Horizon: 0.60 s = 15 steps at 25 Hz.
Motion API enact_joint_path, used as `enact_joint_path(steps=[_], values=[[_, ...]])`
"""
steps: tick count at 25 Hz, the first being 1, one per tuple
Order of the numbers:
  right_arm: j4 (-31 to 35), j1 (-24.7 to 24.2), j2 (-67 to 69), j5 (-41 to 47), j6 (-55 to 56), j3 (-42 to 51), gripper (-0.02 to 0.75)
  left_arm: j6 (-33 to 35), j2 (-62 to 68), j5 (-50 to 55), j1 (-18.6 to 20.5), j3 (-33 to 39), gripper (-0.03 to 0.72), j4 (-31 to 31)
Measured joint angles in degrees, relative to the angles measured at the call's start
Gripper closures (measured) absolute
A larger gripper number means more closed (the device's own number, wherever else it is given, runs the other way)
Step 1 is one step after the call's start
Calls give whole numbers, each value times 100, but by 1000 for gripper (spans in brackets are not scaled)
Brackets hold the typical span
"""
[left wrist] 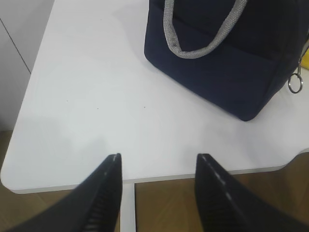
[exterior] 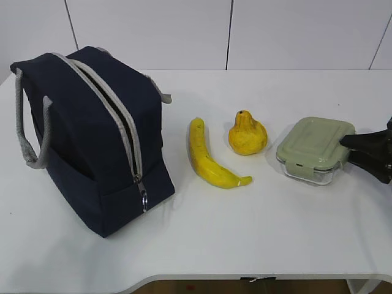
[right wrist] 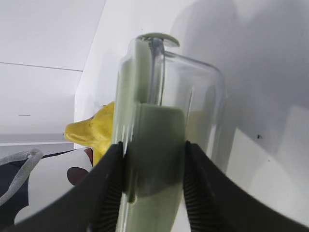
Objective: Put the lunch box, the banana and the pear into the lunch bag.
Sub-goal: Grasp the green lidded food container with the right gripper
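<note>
Our right gripper [right wrist: 150, 186] has its jaws clamped across the lunch box [exterior: 313, 149] at its clip edge, box on the bench right of the pear [exterior: 247, 133]. We should lift level. Left gripper [left wrist: 158, 166] idle, jaws half-wide, empty.

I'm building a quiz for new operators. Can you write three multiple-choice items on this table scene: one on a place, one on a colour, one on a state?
1. What lies between the yellow curved banana and the green-lidded clear lunch box?
A. the squat yellow-orange pear
B. a mug
C. a spoon

2. What colour is the boxy fabric lunch bag?
A. red
B. navy
C. green

3. What is the right gripper doing?
A. hanging over the bag
B. holding the banana
C. closing around the lunch box's side clip

Answers: 1 A, the pear sits between them in the exterior view. 2 B, the fabric is dark navy. 3 C, the right wrist view shows both fingers against the clip.
</note>
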Motion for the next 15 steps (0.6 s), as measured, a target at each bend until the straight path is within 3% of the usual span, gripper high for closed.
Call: enact_joint_path(steps=[15], values=[[4, 0, 0, 0, 8, 0, 444, 0, 0, 0, 0, 0, 317, 0]])
